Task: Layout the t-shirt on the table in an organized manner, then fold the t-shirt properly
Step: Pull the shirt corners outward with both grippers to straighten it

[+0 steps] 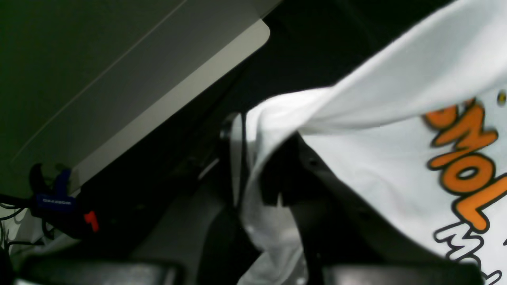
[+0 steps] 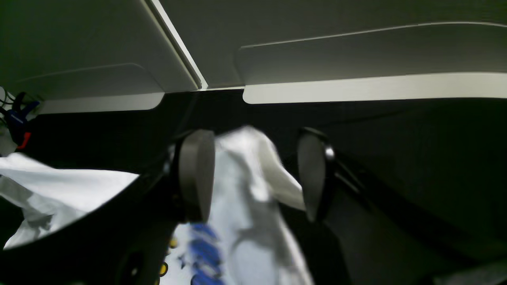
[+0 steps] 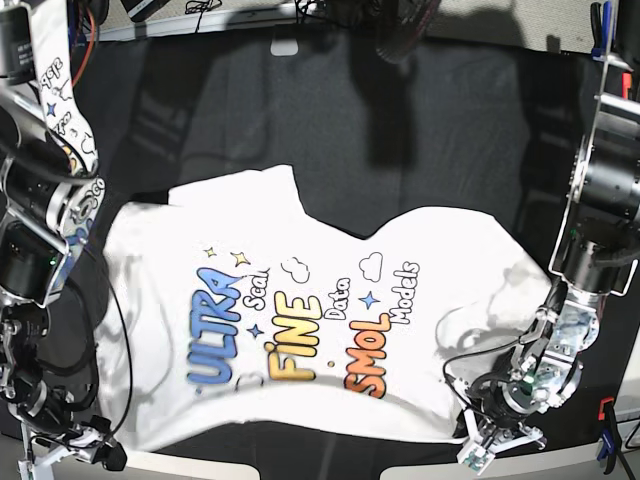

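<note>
Black cloth covers the table (image 3: 450,130), with the t-shirt (image 3: 300,320) lying print-up across its near half, hem corners close to the near edge and mostly spread, though rumpled near the table's two near corners. It looks light, limp and prone to bunching, so I judge it best taken by hem corners or shoulder seams and drawn taut between both arms.

The right gripper (image 2: 253,174) has its jaws parted wide, a peak of white fabric standing loose between the pads (image 2: 196,174) without being pinched. The left gripper (image 1: 257,170) sits at a fold of the shirt and clamps the cloth.

Only the base view shows the whole lettering and overall lie; only the wrist views show the fabric at the jaws.
</note>
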Available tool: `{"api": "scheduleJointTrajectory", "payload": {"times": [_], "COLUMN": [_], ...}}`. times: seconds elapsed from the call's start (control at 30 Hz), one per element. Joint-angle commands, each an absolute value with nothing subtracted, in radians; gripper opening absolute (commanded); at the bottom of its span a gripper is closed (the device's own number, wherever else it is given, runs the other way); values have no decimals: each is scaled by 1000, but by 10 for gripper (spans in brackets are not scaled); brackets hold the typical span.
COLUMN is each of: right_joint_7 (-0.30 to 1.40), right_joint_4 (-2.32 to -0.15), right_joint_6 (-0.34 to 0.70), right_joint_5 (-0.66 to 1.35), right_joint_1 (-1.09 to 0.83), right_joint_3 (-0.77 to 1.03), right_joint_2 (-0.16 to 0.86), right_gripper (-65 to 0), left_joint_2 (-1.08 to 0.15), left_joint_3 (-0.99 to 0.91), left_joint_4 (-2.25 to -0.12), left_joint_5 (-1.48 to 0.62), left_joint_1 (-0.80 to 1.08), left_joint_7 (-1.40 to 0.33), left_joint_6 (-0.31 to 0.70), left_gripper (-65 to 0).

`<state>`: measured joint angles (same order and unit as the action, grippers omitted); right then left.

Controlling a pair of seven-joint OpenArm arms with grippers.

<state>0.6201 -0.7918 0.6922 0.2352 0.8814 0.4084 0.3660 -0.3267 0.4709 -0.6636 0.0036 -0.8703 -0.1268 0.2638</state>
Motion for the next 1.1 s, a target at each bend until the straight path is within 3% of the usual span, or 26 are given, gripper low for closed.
{"api": "scheduleJointTrajectory", "payload": {"times": [0.0, 0.47, 0.63, 0.87, 0.93, 1.07], "right_joint_7": [588, 693, 810, 985, 1001, 1003], "right_joint_4": [-807, -807, -807, -807, -807, -807], "right_joint_6": [698, 698, 698, 698, 698, 698], "right_joint_5": [257, 266, 289, 377, 378, 378], "right_joint_1": [928, 928, 928, 928, 928, 928], "right_joint_3": [410, 410, 410, 410, 410, 410], "right_joint_2": [379, 379, 379, 379, 379, 377], "right_gripper": [-323, -324, -324, -324, -324, -324], "left_joint_2": [-330, -330, -336, -336, -336, -335], "left_joint_3": [464, 464, 467, 467, 467, 467], "left_joint_4": [-679, -679, -664, -542, -506, -452], "left_joint_5": [-2, 0, 177, 190, 190, 190], "left_joint_1": [-914, -914, -934, -1068, -1102, -1151], "left_joint_7": [-95, -56, 117, 241, 241, 221], "left_joint_6": [255, 255, 254, 264, 348, 645], "left_gripper": [-564, -563, -457, -456, -456, -460]}}
